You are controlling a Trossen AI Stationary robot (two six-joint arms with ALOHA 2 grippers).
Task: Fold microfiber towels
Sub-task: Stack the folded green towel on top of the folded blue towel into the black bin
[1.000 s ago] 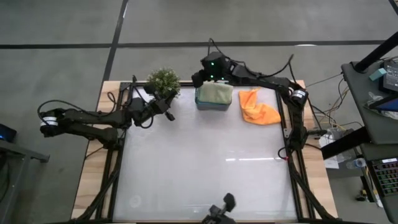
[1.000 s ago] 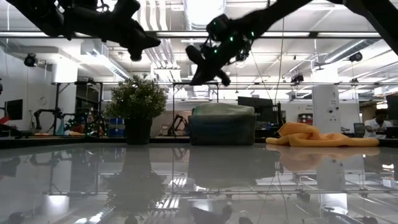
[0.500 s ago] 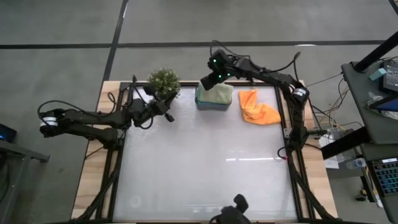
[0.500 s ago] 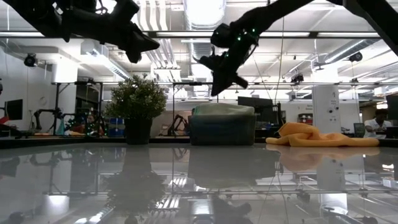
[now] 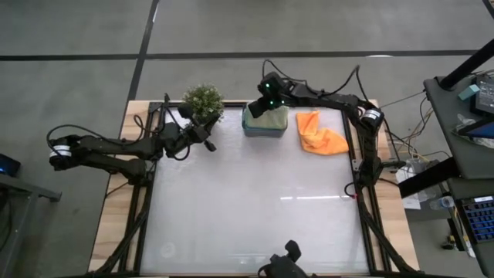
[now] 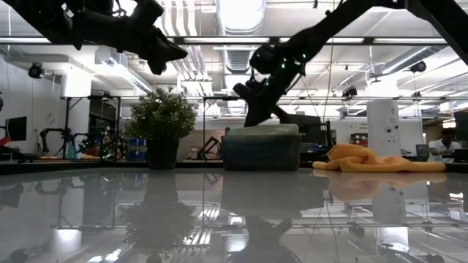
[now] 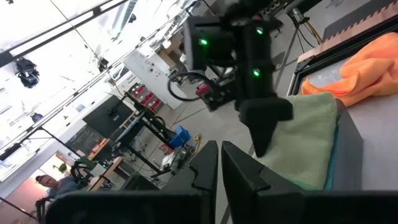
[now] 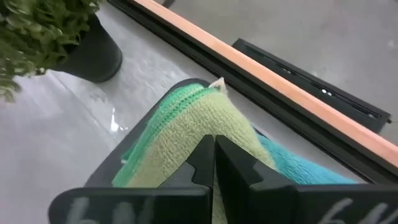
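Observation:
A small grey bin (image 5: 266,131) at the table's far edge holds a stack of microfiber towels with a light green one (image 8: 180,134) on top and a teal-blue one (image 8: 301,169) under it. An orange towel (image 5: 320,133) lies crumpled on the table to the bin's right. My right gripper (image 5: 258,110) is shut and slants down onto the stack. My left gripper (image 5: 210,144) is shut and hangs level in the air, near the plant and left of the bin, holding nothing. My right gripper meets the top of the light green towel (image 7: 292,152) with its shut fingertips (image 6: 251,121), near the stack's left end. It slants down from the table's far side. Nothing is between the fingers, and the towel lies in the bin.
A little potted plant (image 5: 203,102) stands left of the bin at the far edge. The table's black frame rail (image 8: 261,74) runs just behind the bin. The glossy white tabletop (image 5: 255,201) stretches toward the near edge.
My right gripper has sunk from above the bin's far left corner onto the towel stack and tipped its fingers further down, staying shut. The towels have not moved.

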